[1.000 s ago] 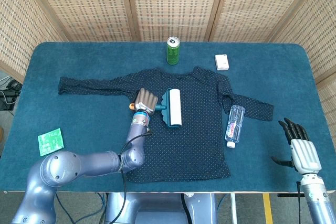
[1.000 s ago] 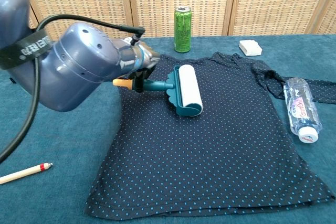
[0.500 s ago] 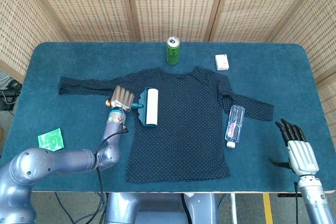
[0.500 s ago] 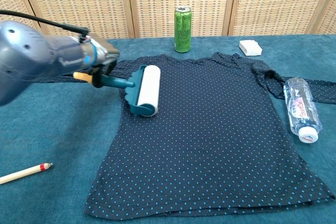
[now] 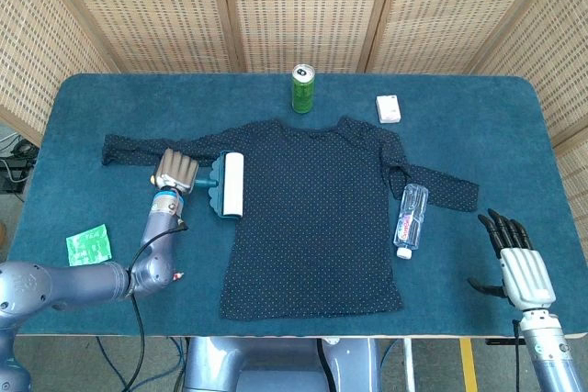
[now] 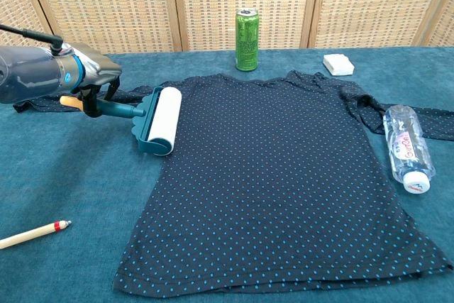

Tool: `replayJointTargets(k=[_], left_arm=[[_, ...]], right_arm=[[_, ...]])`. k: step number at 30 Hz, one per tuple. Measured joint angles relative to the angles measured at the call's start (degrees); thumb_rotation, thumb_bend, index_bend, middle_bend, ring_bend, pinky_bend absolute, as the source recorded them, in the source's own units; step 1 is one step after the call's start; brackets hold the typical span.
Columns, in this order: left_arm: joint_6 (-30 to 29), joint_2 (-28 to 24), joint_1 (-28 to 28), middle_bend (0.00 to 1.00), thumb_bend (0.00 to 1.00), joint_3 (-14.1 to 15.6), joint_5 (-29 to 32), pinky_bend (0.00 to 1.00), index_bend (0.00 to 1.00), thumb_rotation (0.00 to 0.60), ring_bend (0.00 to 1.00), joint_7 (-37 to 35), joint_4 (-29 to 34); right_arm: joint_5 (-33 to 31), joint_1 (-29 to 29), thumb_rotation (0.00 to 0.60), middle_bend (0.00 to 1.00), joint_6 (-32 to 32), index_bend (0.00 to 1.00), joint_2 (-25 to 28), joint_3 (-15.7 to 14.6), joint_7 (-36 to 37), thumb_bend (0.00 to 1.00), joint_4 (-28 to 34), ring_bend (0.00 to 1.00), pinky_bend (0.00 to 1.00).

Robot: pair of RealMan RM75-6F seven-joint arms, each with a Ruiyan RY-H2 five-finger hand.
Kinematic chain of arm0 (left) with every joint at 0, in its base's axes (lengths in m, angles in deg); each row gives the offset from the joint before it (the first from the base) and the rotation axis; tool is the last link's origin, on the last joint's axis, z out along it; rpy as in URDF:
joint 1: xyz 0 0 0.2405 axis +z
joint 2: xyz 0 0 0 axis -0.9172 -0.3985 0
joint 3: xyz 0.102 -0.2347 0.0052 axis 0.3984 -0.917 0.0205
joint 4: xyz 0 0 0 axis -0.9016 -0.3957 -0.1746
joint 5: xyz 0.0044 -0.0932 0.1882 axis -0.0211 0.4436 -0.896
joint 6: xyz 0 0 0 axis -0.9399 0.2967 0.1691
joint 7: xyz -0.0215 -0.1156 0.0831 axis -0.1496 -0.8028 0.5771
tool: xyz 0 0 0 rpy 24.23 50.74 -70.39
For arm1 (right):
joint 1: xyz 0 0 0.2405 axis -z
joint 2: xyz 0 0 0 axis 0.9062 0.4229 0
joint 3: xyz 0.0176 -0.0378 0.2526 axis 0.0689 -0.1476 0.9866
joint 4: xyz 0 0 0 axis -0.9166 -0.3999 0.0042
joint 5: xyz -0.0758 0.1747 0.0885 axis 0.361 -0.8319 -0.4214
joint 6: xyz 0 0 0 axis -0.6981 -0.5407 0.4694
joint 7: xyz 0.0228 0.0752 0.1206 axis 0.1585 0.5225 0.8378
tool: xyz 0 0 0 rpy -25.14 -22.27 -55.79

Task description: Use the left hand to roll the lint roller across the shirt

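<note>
While left hand [image 5: 175, 171] grips lint roller [image 5: 228, 184] at shirt [image 5: 317, 218] edge, keep drum flat, pressure even; right hand [image 5: 514, 254] released

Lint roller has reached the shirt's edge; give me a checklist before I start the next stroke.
1. Left hand grips the lint roller handle: ok.
2. Roller on the shirt: barely, it sits at the shirt's left edge.
3. Roller pressing on the fabric: cannot tell.
4. Path across the chest free of wrinkles: ok, fabric lies flat.
5. Water bottle lies on the far sleeve, beyond the chest: ok.
6. Right hand off the shirt, holding nothing: ok.
</note>
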Motion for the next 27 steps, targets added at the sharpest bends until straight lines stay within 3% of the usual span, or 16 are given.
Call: replayJointTargets(k=[16,27], left_arm=[[-2.14,7.03,-5.47,0.79,0.62,-4.09,3.04,0.6,0.9,0.6,0.66,6.63,-1.24],[-2.7,12.99,-10.78,0.79,0.62,-10.2,6.95,0.6,0.9,0.6,0.66,10.55,-5.19]], right_arm=[[-0.63,-0.19,0.6,0.0,0.68,0.0,0.22,0.25,1.2,0.02,-0.83,0.0,0.0],[-1.61,-0.41,0.6,0.0,1.52,0.0,0.17,0.59,1.82,0.02,-1.48,0.0,0.0]])
